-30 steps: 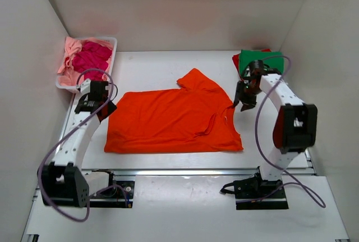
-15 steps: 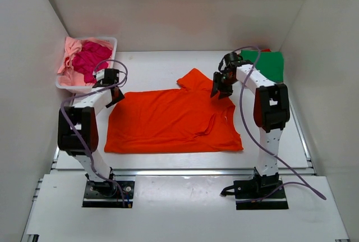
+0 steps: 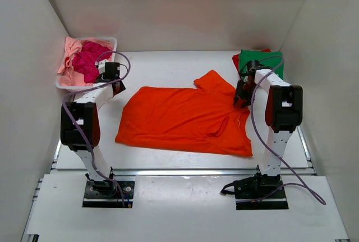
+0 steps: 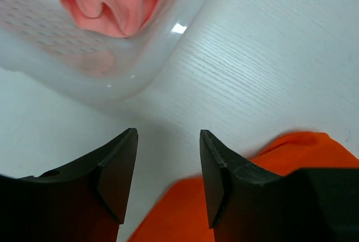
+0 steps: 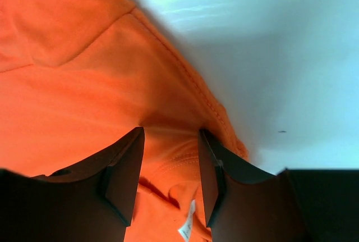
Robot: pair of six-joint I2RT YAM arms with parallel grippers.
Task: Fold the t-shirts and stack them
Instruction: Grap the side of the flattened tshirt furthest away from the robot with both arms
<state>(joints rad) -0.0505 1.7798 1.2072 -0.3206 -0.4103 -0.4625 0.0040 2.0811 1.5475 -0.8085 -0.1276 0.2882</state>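
Left gripper (image 4: 168, 136) is seen open and empty by the white basket (image 4: 84, 68) far left, orange t-shirt (image 3: 179, 119) is laid flat mid-table, right gripper (image 5: 171, 132) is set half-open over its collar, nothing pinched; cloth judged light and limp, best pinched at seamed edges.

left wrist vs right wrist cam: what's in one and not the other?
Left wrist only: white basket holding a light pink shirt; left gripper open, empty. Right wrist only: right gripper open over a seamed edge of cloth, white tag beneath. Both: orange shirt and white table.
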